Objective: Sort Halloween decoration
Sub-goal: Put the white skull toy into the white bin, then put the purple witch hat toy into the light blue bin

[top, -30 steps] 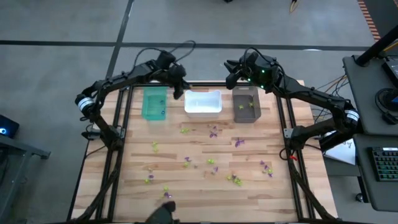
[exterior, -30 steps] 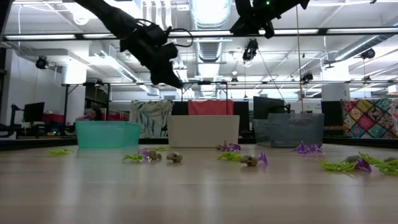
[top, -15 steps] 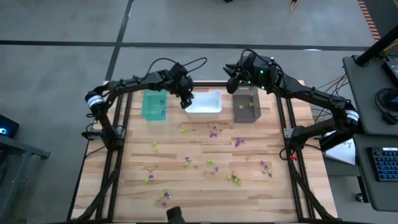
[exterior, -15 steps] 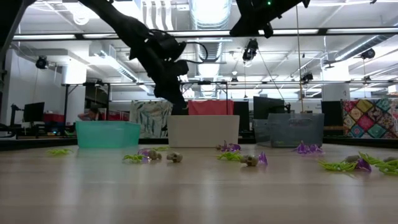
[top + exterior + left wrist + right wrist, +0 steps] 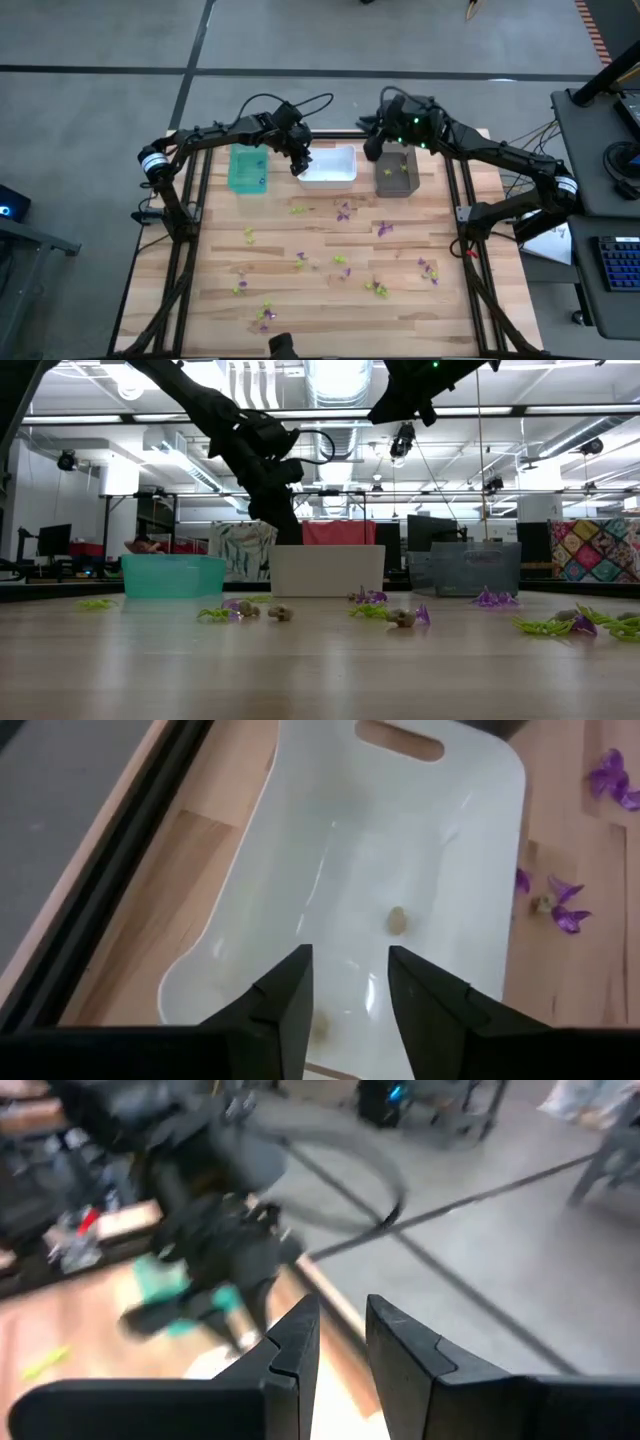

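Right now my left end effector (image 5: 300,166) hangs over the near-left corner of the white rectangular plastic bin (image 5: 335,176), fingers spread with nothing between them, and two pale greyish trinkets (image 5: 397,920) lie on the bin floor below, so I judge this the drop-off step for a greyish piece. My right end effector (image 5: 372,150) is moving near the dark brown bin (image 5: 396,186), fingers a little apart and empty. Next I need another trinket from the purple, lime-green and greyish Halloween decoration (image 5: 344,211) scattered across the wooden desk (image 5: 200,290).
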Motion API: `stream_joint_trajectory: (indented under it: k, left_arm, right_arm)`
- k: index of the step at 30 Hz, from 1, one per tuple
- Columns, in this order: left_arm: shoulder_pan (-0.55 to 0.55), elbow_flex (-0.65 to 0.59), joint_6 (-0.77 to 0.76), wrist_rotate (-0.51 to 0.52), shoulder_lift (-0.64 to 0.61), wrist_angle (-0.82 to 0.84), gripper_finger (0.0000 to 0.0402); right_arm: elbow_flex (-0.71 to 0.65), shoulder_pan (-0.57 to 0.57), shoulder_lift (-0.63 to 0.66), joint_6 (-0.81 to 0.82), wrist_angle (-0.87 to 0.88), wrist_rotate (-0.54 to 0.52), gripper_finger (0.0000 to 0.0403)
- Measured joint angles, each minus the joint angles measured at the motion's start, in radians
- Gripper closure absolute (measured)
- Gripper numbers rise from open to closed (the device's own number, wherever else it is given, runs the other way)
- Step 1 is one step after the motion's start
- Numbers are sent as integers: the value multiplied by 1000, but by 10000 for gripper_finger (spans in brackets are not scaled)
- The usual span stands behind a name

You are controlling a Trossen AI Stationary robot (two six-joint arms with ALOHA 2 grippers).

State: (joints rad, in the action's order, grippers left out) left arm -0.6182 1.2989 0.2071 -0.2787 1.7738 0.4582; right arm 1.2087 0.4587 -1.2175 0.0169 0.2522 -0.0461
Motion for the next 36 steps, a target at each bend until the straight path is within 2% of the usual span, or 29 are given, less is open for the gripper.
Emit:
stream_joint_trajectory:
  k: [4, 6, 12, 17, 26, 30, 36]
  left_arm:
    - [16, 10, -31, 0, -62, -10, 288]
    - [41, 9, -61, 0, -107, -22, 292]
    - [157, 3, -197, 0, -233, -66, 300]
    - [303, -8, -197, 4, -295, -67, 302]
    - [503, -35, -144, 8, -333, -112, 302]
    - [534, -114, -137, -3, -356, -225, 302]
    - [537, -257, -83, -8, -436, -329, 302]
  right_arm:
    - [0, -85, 0, 72, 142, 12, 328]
    - [0, -132, 0, 103, 214, 48, 328]
    - [0, -269, 0, 346, 416, 179, 328]
    - [-30, -412, -9, 454, 575, 150, 328]
    - [-171, -576, -10, 701, 583, 85, 328]
    - [-233, -597, -10, 793, 584, 78, 328]
    - [-295, -586, -11, 797, 590, 66, 328]
